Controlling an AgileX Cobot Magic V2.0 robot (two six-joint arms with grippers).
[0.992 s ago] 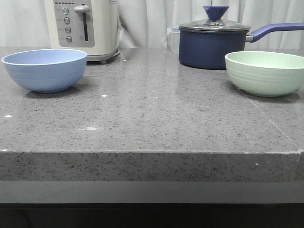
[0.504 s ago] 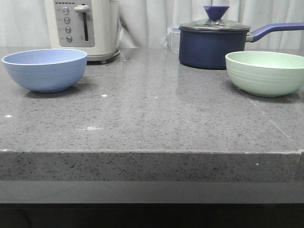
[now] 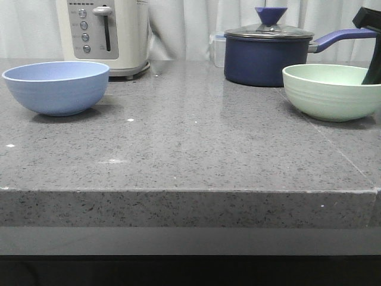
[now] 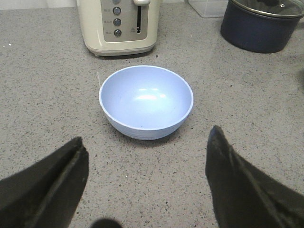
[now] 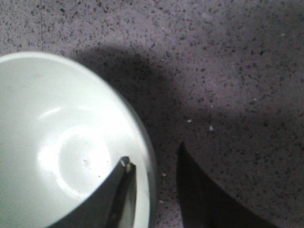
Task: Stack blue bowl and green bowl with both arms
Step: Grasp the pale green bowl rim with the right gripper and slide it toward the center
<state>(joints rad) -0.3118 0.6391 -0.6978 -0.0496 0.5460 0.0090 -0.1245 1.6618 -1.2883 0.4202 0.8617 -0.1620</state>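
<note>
Far left on the grey speckled bench point(image 3: 190, 155), toward 9 o'clock in the front view: blue bowl point(image 3: 56, 87), upright, empty, just in front of a cream toaster point(image 3: 102, 33) at 11 o'clock. Left claw point(image 4: 147, 180) hovering above the bench short of that bowl, fingers spread wide apart, nothing between them, not touching the rim. At 1 o'clock, at the back: dark navy saucepan point(image 3: 266, 55) with glass lid and handle pointing right. In front of it, toward 3 o'clock: green bowl point(image 3: 332, 90), upright on the bench, well apart from the blue one. Right claw point(image 5: 156, 190) parted and straddling the green bowl's rim: one finger point(image 5: 114, 194) inside the pale interior, the other outside over the bench. Cannot tell whether either finger touches the wall. Only a black sliver of the right arm point(image 3: 370, 47) visible at the front view's right edge.
</note>
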